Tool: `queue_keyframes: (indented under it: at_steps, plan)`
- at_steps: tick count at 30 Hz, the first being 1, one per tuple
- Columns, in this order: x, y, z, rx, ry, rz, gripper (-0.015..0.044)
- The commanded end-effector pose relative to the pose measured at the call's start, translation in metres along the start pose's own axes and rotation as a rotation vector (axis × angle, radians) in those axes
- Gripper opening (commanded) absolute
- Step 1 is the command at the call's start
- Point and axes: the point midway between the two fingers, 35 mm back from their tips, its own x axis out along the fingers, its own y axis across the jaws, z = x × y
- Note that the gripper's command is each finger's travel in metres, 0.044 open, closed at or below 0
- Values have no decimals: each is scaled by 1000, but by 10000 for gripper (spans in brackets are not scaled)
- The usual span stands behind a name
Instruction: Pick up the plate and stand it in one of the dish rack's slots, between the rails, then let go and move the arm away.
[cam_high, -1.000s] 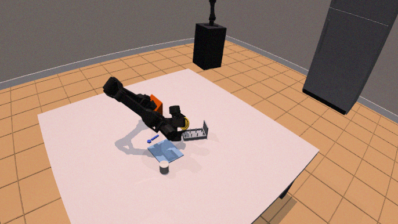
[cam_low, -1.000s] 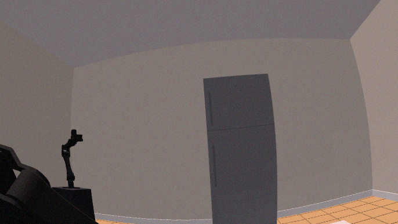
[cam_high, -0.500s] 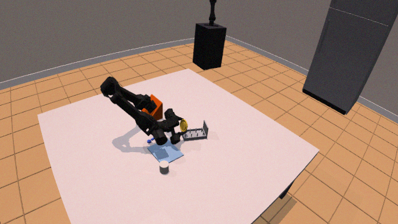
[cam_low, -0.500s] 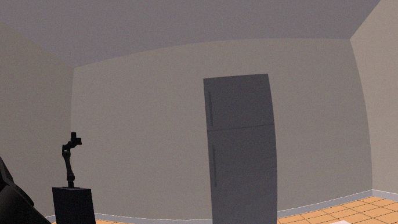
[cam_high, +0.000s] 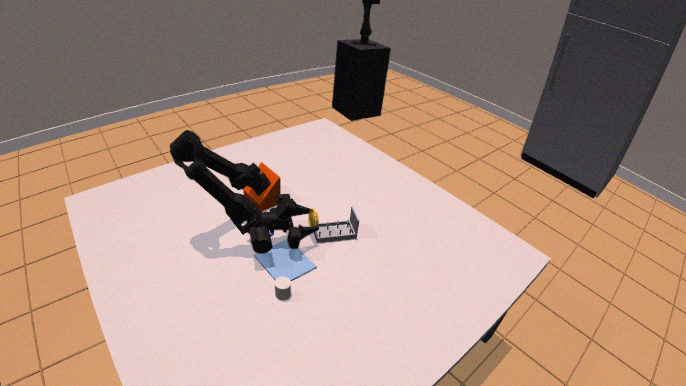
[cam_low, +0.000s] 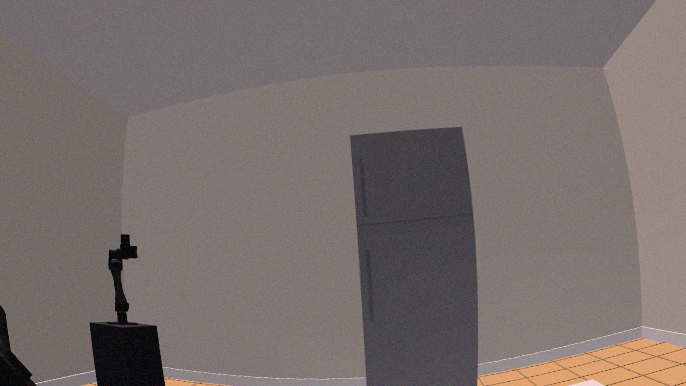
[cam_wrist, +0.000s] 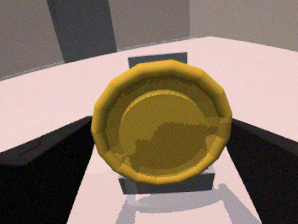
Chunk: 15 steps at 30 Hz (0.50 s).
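The yellow plate (cam_high: 313, 217) (cam_wrist: 162, 125) is held upright on its edge, at the left end of the dish rack in the top view. My gripper (cam_high: 314, 220) (cam_wrist: 160, 124) is shut on the plate, with one finger at each side of its rim. The grey dish rack (cam_high: 337, 239) (cam_wrist: 167, 186) has short pegs and a tall end panel at the far end. In the wrist view the plate hides most of the rack. Whether its lower edge touches the rack cannot be told. The exterior view shows neither plate nor rack.
A blue square mat (cam_high: 287, 262) lies beneath and in front of the gripper. A grey cup (cam_high: 283, 290) with a pale top stands beyond its front corner. An orange block (cam_high: 270, 190) forms the base of the arm. A small blue item (cam_high: 271, 233) is mostly hidden by the arm.
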Motion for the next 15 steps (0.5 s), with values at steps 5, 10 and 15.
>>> queue_keyframes:
  at_steps: [5, 10, 15]
  plan:
    - [-6, -1, 0, -124, -48, -61, 0]
    - [-6, -1, 0, -124, -48, -61, 0]
    - [-1, -1, 1, -121, -46, -59, 0]
